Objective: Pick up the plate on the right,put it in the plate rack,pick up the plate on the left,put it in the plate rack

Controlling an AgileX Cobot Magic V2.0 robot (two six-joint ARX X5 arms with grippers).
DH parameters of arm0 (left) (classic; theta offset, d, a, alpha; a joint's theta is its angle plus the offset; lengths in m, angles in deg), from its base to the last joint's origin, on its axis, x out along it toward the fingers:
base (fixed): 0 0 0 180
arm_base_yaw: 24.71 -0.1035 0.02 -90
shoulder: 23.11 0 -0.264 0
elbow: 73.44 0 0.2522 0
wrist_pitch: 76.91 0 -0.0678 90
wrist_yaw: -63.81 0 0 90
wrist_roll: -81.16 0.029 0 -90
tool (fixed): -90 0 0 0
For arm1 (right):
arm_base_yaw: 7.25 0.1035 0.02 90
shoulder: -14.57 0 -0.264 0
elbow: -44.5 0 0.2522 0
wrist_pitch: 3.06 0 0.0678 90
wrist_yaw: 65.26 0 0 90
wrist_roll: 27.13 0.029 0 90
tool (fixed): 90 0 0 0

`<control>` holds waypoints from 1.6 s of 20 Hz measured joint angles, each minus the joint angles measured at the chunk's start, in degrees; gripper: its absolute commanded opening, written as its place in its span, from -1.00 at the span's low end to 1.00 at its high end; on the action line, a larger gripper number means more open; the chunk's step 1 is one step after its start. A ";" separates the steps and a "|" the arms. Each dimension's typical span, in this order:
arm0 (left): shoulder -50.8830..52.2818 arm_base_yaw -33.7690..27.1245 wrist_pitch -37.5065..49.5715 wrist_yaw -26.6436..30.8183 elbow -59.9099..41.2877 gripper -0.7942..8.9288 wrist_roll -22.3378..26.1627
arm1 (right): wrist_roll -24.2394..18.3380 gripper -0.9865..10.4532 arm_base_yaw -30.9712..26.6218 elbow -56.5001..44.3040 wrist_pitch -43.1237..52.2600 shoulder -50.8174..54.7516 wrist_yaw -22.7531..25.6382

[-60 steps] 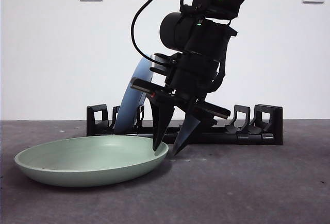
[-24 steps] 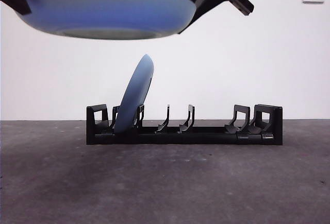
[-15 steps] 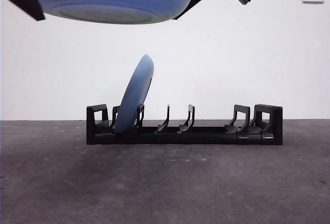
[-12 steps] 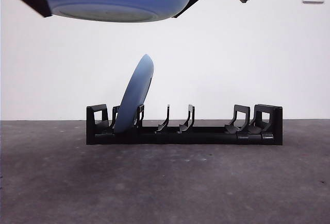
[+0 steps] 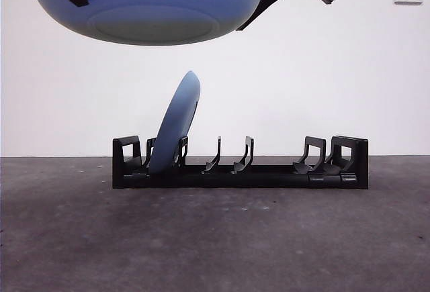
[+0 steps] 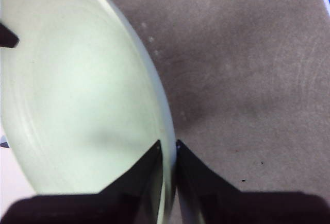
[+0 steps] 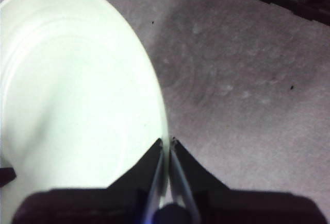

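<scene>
A smooth, round, pale green plate (image 5: 148, 7) hangs high above the table, roughly flat, gripped at opposite rim edges by both arms. The left gripper (image 6: 167, 149) is pinched tight on the plate's rim, and the right gripper (image 7: 167, 144) clamps the rim too. Below and behind, the plate rack (image 5: 269, 171), long, low, black plastic with curved upright prongs, runs left to right. A blue plate (image 5: 176, 124) leans on edge in its left slots. The empty slots lie down and rightward of the held plate, which likely must tip upright first.
</scene>
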 measured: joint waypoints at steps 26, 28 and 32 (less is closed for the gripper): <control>-1.40 -0.04 20.13 -21.31 -0.17 -0.85 -17.00 | -3.32 -0.22 -1.49 19.02 -8.63 7.67 22.75; -3.30 -1.77 30.14 -23.15 -0.17 -0.85 -23.41 | -3.32 -0.22 -1.46 19.28 -8.94 11.85 23.56; -7.91 -7.80 45.99 -26.29 -0.17 -0.85 -36.04 | -3.30 -0.22 -1.46 19.28 -9.57 19.17 24.65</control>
